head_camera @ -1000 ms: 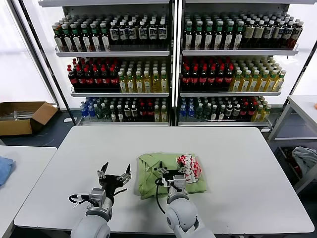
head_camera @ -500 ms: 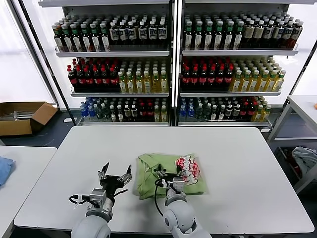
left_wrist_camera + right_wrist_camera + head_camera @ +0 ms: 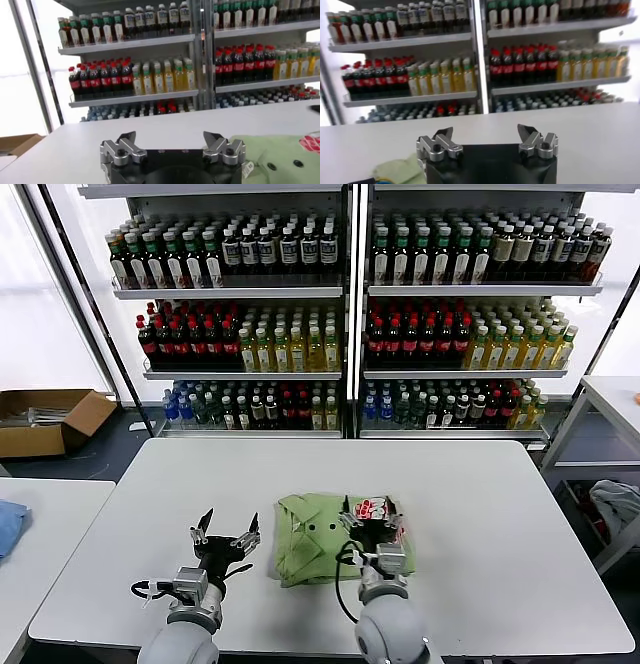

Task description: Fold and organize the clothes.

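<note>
The light green shirt [image 3: 310, 539] lies folded in a compact pile near the table's front middle, with small dark buttons showing. Its red-and-white graphic [image 3: 366, 505] sits at the far right of the pile, partly hidden behind my right gripper [image 3: 371, 514]. That gripper is open and empty, above the shirt's right half. My left gripper [image 3: 225, 539] is open and empty, over bare table just left of the shirt. In the left wrist view the left gripper [image 3: 173, 140] is open, with the shirt [image 3: 280, 155] beside it. In the right wrist view the right gripper [image 3: 485, 135] is open, with a corner of the shirt [image 3: 400, 169] showing.
The white table [image 3: 480, 514] has bare surface all round the shirt. Bottle shelves [image 3: 345, 334] stand behind it. A cardboard box [image 3: 45, 419] lies on the floor at far left. A blue cloth [image 3: 8, 524] lies on the left table; a grey-blue bundle [image 3: 615, 504] is at the right.
My right gripper has moved right and farther out over the shirt, now covering part of the graphic. My left gripper has shifted slightly left. Both stay open.
</note>
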Tool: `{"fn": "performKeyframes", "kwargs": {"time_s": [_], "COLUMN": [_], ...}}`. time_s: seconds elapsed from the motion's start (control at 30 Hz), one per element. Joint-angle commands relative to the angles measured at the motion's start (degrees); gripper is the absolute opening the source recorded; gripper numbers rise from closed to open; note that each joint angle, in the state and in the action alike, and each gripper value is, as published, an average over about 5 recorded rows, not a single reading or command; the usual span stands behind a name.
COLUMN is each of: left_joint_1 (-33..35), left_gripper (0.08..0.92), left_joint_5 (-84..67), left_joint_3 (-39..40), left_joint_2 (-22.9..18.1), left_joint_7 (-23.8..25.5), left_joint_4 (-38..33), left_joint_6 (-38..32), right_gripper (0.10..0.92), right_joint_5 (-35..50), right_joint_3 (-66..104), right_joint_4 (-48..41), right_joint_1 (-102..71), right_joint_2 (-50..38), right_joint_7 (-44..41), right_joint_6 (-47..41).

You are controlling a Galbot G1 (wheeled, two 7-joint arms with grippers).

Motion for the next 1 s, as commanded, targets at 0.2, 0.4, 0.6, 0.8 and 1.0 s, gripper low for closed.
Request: {"fn": "performKeyframes", "kwargs": {"time_s": [0.2,0.4,0.6,0.8,1.0], "left_joint_1": [0.2,0.2,-0.1,-0.6,-0.3], "left_gripper": [0.823,0.823,0.823,0.823,0.823], "left_joint_5": [-2.6,-4.5,-5.2,-5.5,-4.2], "left_joint_3": [0.1,-0.7,-1.8,-1.9,-2.5], "left_joint_2": [-1.3,-1.0,-0.7,-0.8,-0.9], "left_joint_7": [0.7,0.2,0.1,-0.1,1.1], "left_joint_4": [-0.8,-0.7,-0.8,-0.7,-1.1], "left_joint_6": [-4.0,-5.1,-5.3,-5.3,-5.3], "right_gripper": [0.823,0.823,0.823,0.823,0.823], "right_joint_5": [-6.0,-6.1,-6.1,-6.3,-6.7], "right_joint_3": [15.6,15.6,14.7,14.0,13.5], "right_joint_4": [13.4,13.4,12.5,12.3,12.6], "right_joint_1": [-18.3,-17.6,-16.3,-15.9,-16.2], "right_joint_2": [-9.0,-8.2,-6.8,-6.6,-6.6], "right_joint_7": [-1.7,-1.8,-1.6,-1.7,-1.8], "right_joint_6": [0.9,0.6,0.4,0.3,0.2]}}
